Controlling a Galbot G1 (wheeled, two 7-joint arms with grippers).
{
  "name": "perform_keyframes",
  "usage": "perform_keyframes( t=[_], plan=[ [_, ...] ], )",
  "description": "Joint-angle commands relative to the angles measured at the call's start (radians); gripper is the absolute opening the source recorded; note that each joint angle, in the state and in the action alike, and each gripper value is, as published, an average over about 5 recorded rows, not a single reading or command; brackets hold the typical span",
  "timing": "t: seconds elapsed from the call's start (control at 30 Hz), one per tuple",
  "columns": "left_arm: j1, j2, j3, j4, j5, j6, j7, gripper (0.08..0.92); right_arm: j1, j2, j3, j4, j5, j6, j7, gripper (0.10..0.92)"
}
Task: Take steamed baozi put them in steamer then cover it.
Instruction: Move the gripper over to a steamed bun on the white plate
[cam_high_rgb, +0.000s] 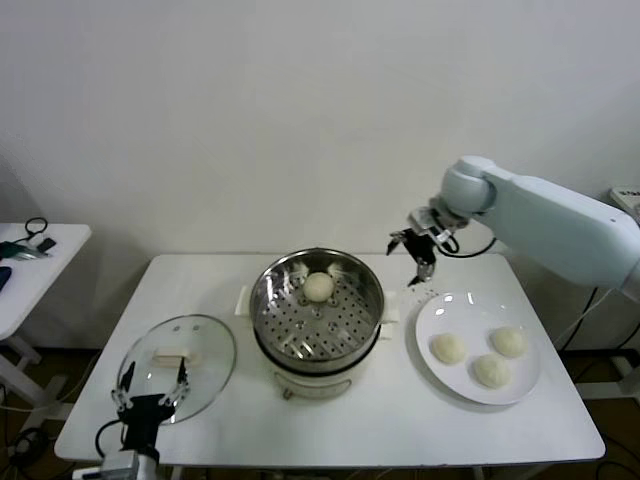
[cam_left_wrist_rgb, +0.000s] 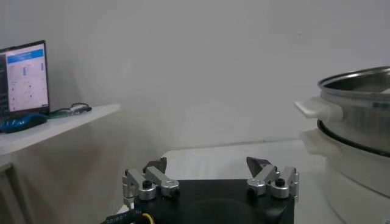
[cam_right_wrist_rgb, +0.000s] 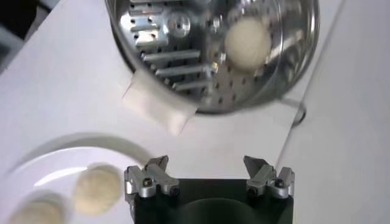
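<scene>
The steel steamer (cam_high_rgb: 317, 312) stands mid-table with one baozi (cam_high_rgb: 319, 287) on its perforated tray, also seen from the right wrist as a baozi (cam_right_wrist_rgb: 247, 40) in the steamer (cam_right_wrist_rgb: 183, 55). Three more baozi (cam_high_rgb: 449, 347) (cam_high_rgb: 509, 341) (cam_high_rgb: 491, 371) lie on a white plate (cam_high_rgb: 440, 375). My right gripper (cam_high_rgb: 417, 254) hangs open and empty above the table between steamer and plate, near the far edge; its view shows the right gripper (cam_right_wrist_rgb: 207, 164) over bare table. The glass cover (cam_high_rgb: 176, 366) lies at the near left. My left gripper (cam_high_rgb: 150, 395) stands open and empty at the cover's near rim, seen as the left gripper (cam_left_wrist_rgb: 209, 164).
A side table (cam_high_rgb: 30, 265) with cables stands to the left, and a laptop (cam_left_wrist_rgb: 23, 78) shows on it in the left wrist view. The steamer's white handle (cam_right_wrist_rgb: 155, 108) juts toward the plate (cam_right_wrist_rgb: 55, 159). Bare tabletop lies in front of the steamer.
</scene>
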Motion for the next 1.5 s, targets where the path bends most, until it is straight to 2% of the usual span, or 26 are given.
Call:
perform_keyframes(
  t=[0.03, 0.67, 1.3, 1.5],
  plan=[
    [0.001, -0.002, 0.004, -0.006, -0.002, 0.005, -0.001, 0.823, -0.148, -0.103, 0.034, -0.062, 0.023, -0.107, -0.006, 0.823],
    [0.017, -0.003, -0.014, 0.005, -0.019, -0.003, -0.006, 0.823, -0.393, -0.08, 0.137, -0.093, -0.086, -0.112, 0.014, 0.823],
    [0.016, -0.006, -0.009, 0.018, -0.017, -0.007, -0.007, 0.823, -0.412, -0.02, 0.181, -0.171, -0.128, -0.092, 0.025, 0.823],
    [0.017, -0.005, -0.01, 0.017, -0.017, -0.008, -0.007, 0.823, -0.41, -0.017, 0.185, -0.169, -0.126, -0.091, 0.022, 0.753]
  ],
)
